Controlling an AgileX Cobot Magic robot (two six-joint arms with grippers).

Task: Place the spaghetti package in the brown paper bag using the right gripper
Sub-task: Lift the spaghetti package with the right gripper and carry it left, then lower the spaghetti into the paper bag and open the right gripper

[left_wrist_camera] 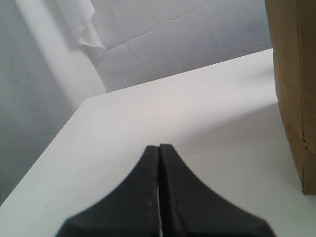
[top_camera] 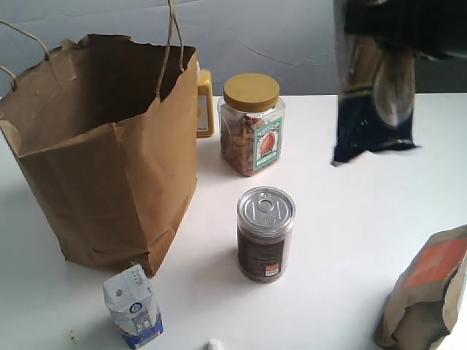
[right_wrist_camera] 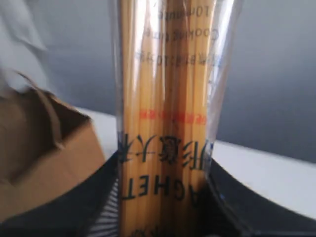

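The spaghetti package (top_camera: 374,95) hangs upright in the air at the top right of the exterior view, its dark-blue lower end well above the table. My right gripper (top_camera: 398,22) is shut on its upper part; in the right wrist view the yellow pasta in the spaghetti package (right_wrist_camera: 165,118) fills the space between the black fingers (right_wrist_camera: 89,197). The brown paper bag (top_camera: 109,153) stands open at the left, far from the package, and an edge of the brown paper bag (right_wrist_camera: 39,148) shows in the right wrist view. My left gripper (left_wrist_camera: 159,148) is shut, empty, beside the bag's wall (left_wrist_camera: 294,84).
On the white table (top_camera: 343,240) stand a clear jar with a yellow lid (top_camera: 252,124), a yellow container (top_camera: 205,102) behind the bag, a metal-topped can (top_camera: 265,233), a small blue-and-white carton (top_camera: 133,306) and a brown pouch with an orange label (top_camera: 427,292).
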